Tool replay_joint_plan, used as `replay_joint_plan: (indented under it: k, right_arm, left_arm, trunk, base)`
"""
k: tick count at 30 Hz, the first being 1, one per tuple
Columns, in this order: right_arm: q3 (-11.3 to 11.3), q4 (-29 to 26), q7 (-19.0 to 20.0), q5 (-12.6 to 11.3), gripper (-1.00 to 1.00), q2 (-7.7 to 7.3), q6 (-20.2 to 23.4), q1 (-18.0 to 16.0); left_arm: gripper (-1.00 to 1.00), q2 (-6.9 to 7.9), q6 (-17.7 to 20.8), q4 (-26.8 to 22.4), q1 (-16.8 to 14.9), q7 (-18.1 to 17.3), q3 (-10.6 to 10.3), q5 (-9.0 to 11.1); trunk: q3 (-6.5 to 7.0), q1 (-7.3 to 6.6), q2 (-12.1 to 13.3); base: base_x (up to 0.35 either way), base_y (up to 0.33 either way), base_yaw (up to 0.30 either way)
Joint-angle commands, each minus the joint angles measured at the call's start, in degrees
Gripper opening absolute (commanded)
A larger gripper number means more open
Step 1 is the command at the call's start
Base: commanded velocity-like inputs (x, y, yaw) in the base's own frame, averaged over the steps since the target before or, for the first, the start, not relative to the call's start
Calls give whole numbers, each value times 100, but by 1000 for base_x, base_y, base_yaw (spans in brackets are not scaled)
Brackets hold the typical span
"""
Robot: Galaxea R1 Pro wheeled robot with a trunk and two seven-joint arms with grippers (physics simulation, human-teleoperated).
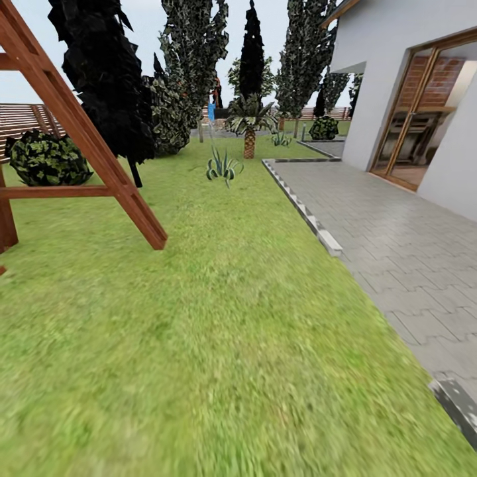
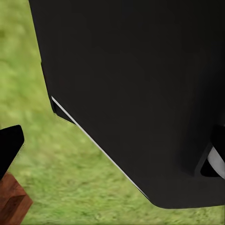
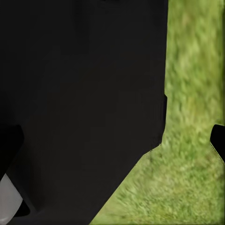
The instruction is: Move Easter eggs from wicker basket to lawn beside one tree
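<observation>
The Easter eggs and the wicker basket are out of view. The lawn [image 1: 218,344] stretches ahead as mottled green grass and also appears under both wrist cameras. My left gripper [image 2: 112,145] hangs in front of my own black body; one fingertip [image 2: 9,146] sits at the picture's edge, the jaws stand wide apart and hold nothing. My right gripper [image 3: 112,145] is open too, with a fingertip [image 3: 218,140] over bare grass.
A wooden playset leg [image 1: 86,139] slants across the left. A near-black conifer [image 1: 106,73] and round shrub [image 1: 46,159] stand behind it. A spiky plant [image 1: 222,167] and small palm [image 1: 249,126] lie ahead. A paved patio [image 1: 404,252] and house [image 1: 397,86] are right.
</observation>
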Motion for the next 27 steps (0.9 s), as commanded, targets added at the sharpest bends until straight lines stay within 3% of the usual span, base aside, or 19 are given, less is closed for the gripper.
replay_joint_plan:
  k: [1,27]
  right_arm:
    - [2,20,29,-49,100,-2,-24,-8]
    - [2,20,29,-49,100,-2,-27,-8]
  left_arm:
    - [100,2,4,-1,-1,-17,-3,-7]
    - [100,2,4,-3,-1,-17,-3,-6]
  trunk:
    - [-3,4,-2]
    - [-3,4,-2]
  base:
    - [341,0,2]
    - [341,0,0]
